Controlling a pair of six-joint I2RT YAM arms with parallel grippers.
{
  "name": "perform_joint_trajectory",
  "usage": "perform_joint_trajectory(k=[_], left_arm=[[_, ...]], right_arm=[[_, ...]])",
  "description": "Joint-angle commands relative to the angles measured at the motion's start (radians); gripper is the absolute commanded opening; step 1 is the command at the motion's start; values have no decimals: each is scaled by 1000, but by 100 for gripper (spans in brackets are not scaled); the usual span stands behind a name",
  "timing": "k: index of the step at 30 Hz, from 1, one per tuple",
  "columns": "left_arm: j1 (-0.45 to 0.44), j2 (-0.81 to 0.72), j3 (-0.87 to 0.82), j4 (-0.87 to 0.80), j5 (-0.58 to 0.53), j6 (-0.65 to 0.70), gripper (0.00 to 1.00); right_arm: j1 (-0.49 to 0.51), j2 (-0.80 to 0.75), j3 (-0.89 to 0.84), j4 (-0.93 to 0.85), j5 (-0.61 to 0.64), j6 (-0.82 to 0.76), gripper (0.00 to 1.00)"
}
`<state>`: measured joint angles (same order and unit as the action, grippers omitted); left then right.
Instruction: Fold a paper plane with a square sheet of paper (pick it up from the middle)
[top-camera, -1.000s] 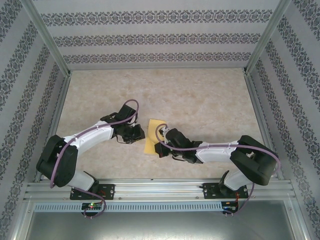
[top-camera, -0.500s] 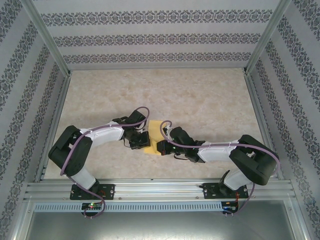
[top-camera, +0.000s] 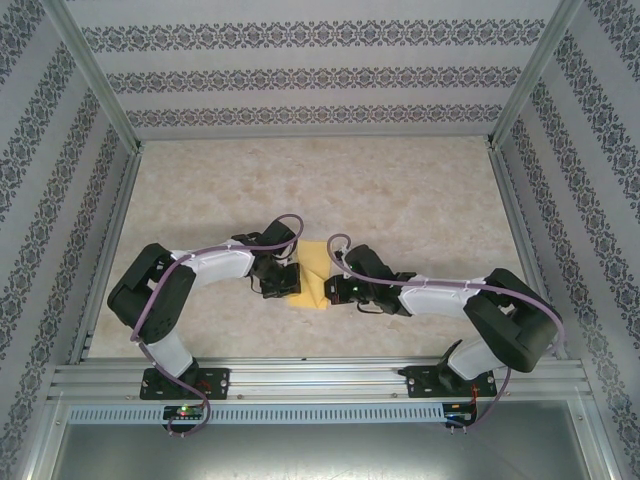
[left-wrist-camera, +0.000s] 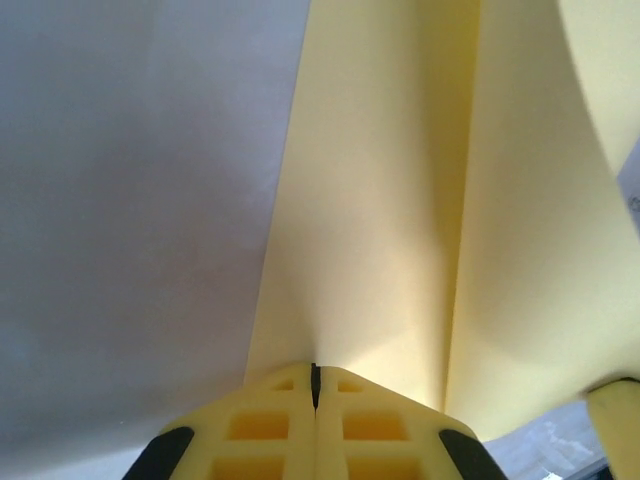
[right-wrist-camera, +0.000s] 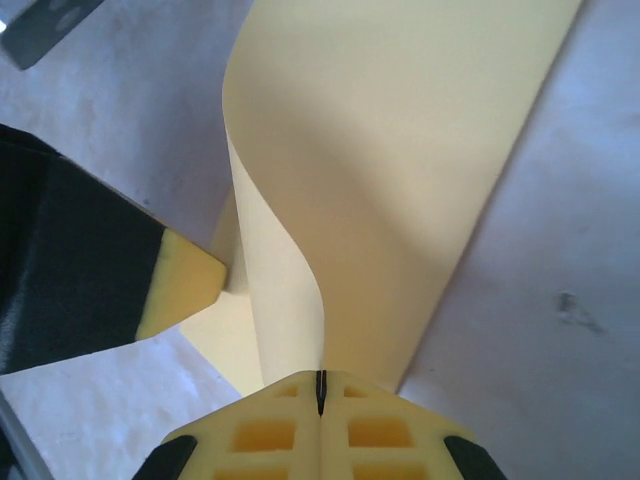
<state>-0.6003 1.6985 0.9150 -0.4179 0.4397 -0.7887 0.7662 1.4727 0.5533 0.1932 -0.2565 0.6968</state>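
Yellow-orange thin paper sheet (top-camera: 315, 262), creased and curling, lies at the near middle of the beige counter (top-camera: 400, 190). The left gripper (left-wrist-camera: 314, 385) and right gripper (right-wrist-camera: 321, 390) each pinch it, fingers pressed fully together.

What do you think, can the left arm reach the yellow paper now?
Probably yes: the left gripper has its jaws shut on the paper sheet; the right gripper, gripping another edge, does not block it.
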Motion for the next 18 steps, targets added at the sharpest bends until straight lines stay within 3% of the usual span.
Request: perform_joint_trajectory(k=[1, 18], left_arm=[[-12, 16, 19, -42, -22, 27, 5], [-12, 39, 22, -50, -28, 39, 5]], right_arm=[[-20, -19, 51, -117, -14, -79, 3], [-27, 108, 228, -315, -25, -263, 3]])
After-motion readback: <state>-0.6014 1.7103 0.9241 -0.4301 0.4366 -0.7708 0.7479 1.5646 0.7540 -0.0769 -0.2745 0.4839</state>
